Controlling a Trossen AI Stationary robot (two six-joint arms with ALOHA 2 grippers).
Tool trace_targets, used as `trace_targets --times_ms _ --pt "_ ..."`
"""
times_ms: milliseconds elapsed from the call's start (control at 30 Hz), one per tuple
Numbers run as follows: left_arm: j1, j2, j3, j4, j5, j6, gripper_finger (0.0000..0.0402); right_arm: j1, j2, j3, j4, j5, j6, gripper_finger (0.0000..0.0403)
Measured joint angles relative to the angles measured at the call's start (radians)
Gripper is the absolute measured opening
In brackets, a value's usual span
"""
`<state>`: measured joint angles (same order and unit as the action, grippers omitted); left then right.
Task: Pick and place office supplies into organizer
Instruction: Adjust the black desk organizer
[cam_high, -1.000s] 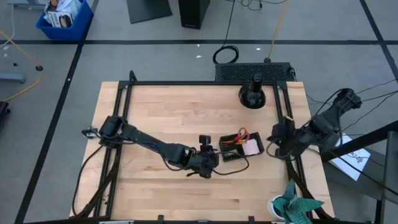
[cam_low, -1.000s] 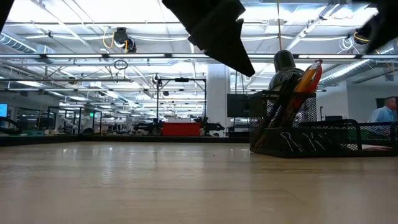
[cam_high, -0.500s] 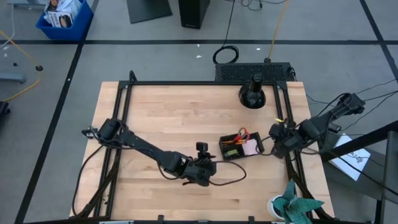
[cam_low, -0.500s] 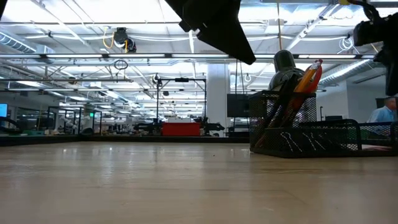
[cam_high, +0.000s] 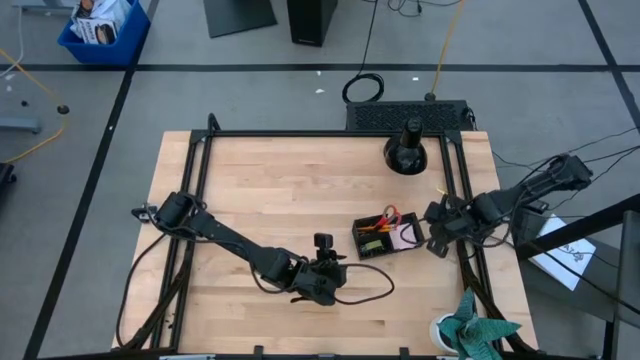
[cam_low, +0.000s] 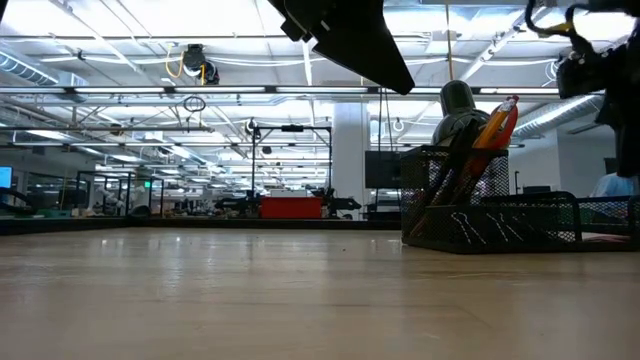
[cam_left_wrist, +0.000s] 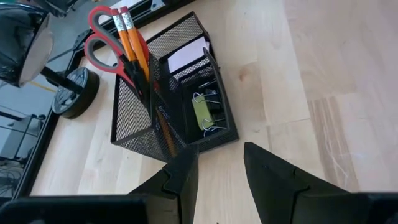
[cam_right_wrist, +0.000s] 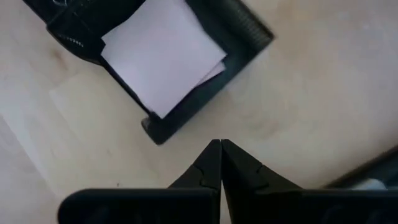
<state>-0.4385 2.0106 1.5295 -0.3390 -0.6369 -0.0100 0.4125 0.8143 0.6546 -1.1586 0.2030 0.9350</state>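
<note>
Organizer (cam_high: 387, 236) position, high view: the black mesh tray sits right of centre on the worktop (cam_high: 270, 190), its long axis running left to right across the frame, the tall pen cup at its left end and the pink sticky-note pad (cam_high: 405, 236) at its right. The right end effector (cam_high: 436, 245) lies just beside the tray's right end and is the nearer; the left end effector (cam_high: 335, 275) lies below and left of the tray, apart from it. No loose supplies are visible on the bare wood, so the task appears largely done. Low view: the organizer stands at right of frame with red-handled scissors (cam_low: 507, 115) and orange pencils (cam_low: 488, 128) leaning upright out of the cup; both arms hang as dark shapes along the top edge, clear of the tray. Left wrist view: the tray occupies the upper left of frame, ahead of the left end effector's fingers (cam_left_wrist: 272, 172), which stand moderately apart with nothing between them; scissors and pencils rise from the cup, and a yellow item (cam_left_wrist: 202, 111) with binder clips (cam_left_wrist: 210, 126) rests in the low compartment, the pad beyond. Right wrist view: the right end effector's fingers (cam_right_wrist: 211, 163) are pressed together and empty, pointing at the tray corner that holds the pad, near but not touching.
</note>
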Motion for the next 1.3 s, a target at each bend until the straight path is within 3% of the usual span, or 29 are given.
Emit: trace_targets --times_ms 333,467,1100,1300 --pt "-0.006 0.0 0.0 0.0 0.001 -0.002 0.0133 -0.074 0.098 -0.08 0.069 -0.048 -0.022 0.0" --pt "-0.01 0.0 0.0 0.0 0.003 0.002 0.0133 -0.088 0.111 -0.148 0.197 -0.077 -0.027 0.0" --pt "-0.01 0.0 0.0 -0.009 0.003 0.001 0.0133 -0.034 0.123 -0.224 0.526 -0.126 -0.011 0.0" --pt "-0.01 0.0 0.0 -0.009 0.003 0.001 0.0133 -0.011 0.194 -0.224 0.604 -0.125 -0.008 0.0"
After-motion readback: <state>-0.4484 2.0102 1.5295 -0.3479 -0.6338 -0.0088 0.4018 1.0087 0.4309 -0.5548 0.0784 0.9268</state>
